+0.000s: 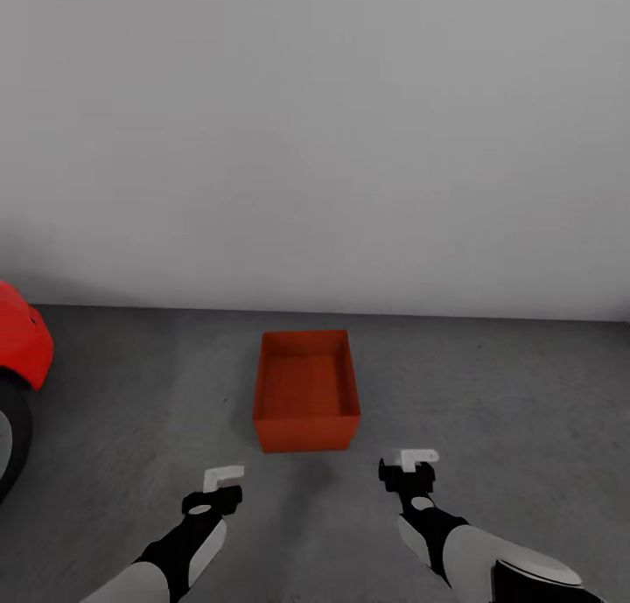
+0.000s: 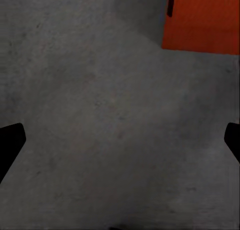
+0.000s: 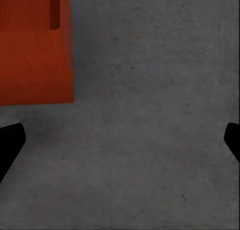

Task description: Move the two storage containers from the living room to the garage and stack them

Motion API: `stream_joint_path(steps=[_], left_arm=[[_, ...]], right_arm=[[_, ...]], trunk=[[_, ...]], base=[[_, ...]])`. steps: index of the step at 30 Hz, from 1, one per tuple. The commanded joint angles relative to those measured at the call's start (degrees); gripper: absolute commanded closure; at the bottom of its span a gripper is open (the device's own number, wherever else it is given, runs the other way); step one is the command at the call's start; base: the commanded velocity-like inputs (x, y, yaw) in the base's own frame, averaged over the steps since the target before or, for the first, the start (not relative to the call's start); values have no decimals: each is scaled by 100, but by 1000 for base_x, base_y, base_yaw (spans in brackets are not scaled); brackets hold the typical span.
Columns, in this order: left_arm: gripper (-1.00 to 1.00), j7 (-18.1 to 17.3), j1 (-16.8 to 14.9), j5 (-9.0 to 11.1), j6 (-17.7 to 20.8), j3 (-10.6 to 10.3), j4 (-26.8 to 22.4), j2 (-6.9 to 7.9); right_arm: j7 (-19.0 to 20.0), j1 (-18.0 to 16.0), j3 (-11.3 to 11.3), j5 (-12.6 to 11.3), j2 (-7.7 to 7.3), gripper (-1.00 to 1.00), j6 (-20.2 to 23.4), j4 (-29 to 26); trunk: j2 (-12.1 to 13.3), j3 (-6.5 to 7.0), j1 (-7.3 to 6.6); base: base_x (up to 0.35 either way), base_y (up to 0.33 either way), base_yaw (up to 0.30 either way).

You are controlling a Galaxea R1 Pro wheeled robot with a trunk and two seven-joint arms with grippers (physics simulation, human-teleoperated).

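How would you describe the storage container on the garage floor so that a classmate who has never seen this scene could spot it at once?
Start at the plain white-grey wall and drop to the grey concrete floor below it. There, ahead of the two grippers, sits the storage container, an open-topped orange-red rectangular box. Unlike the rounded red car at the left edge, it is straight-walled and empty.

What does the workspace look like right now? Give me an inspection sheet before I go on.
Surface: grey mottled concrete floor, bare around the bin.
Job's things: one orange-red storage container standing upright on the floor, open top, nothing inside; a second one is not stacked on it.
Clutter: nothing seen.
Grippers: left tool and right tool both open, holding nothing, hovering short of the container's near end, not touching it.
Cables: nothing seen.
Surroundings: plain white-grey wall behind the container; part of a red car at the left.
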Motion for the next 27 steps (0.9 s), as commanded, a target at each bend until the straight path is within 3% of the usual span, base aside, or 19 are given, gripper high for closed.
stream_joint_path(steps=[1,4,5,10,12,14,18,22,27], left_arm=[[-100,27,-2,41,28,-52,436,78],[-100,-14,-2,114,-5,-48,1292,142],[-100,-23,7,265,-15,-49,1620,153],[-100,-42,43,916,14,-54,1928,208],[-100,-52,51,1074,2,-55,1955,218],[-100,-55,88,1131,-13,-55,1964,222],[-100,-71,690,1171,-39,-56,1973,281],[-100,-569,1244,1154,-56,-60,1973,360],[-100,-955,1400,1174,-74,-63,1973,384]], right_arm=[[19,8,85,-37,-256,-100,181,-14],[44,324,86,-37,-431,-100,454,-16],[47,680,83,-35,-489,-100,540,-13],[50,1805,101,-8,-529,-100,623,-5],[50,2108,104,-4,-525,-100,638,-4],[47,2296,105,-6,-514,-100,643,-4],[37,2883,111,-18,-481,-100,646,-8],[43,3402,115,-34,-455,-100,584,-38],[204,3617,112,-45,-450,-100,556,-67]], trunk=[[-4,-5,0],[-4,-5,0],[-4,-5,0],[-4,-5,0],[-4,-5,0],[-4,-5,0],[-4,-5,0],[-4,-2,0],[-4,29,0]], base=[[0,0,0],[0,0,0],[0,0,0],[0,0,0],[0,0,0],[0,0,0],[0,0,0],[0,0,0],[0,0,0]])
